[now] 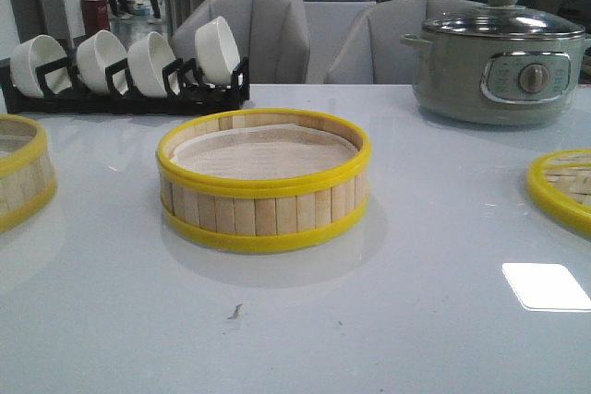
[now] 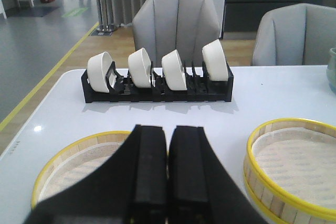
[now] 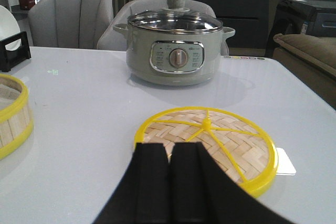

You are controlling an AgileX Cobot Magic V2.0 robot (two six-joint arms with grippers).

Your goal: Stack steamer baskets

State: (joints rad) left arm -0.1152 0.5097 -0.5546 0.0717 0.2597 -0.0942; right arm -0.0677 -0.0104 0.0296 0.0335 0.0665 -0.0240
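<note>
One steamer basket (image 1: 263, 182) with bamboo slats and yellow rims stands in the middle of the table, lined with white paper. A second steamer basket (image 1: 20, 173) is cut off at the left edge of the front view. It lies right under my left gripper (image 2: 168, 129), which is shut and empty. The woven lid (image 3: 215, 142) with yellow rim and spokes lies flat at the right, (image 1: 563, 186) in the front view. My right gripper (image 3: 169, 148) is shut and empty, hanging over the lid's near edge. Neither arm shows in the front view.
A black rack (image 1: 129, 94) with several white bowls stands at the back left. A grey-green electric pot (image 1: 499, 62) with a glass lid sits at the back right. Grey chairs stand beyond the table's far edge. A bright light patch (image 1: 547, 285) lies near the lid.
</note>
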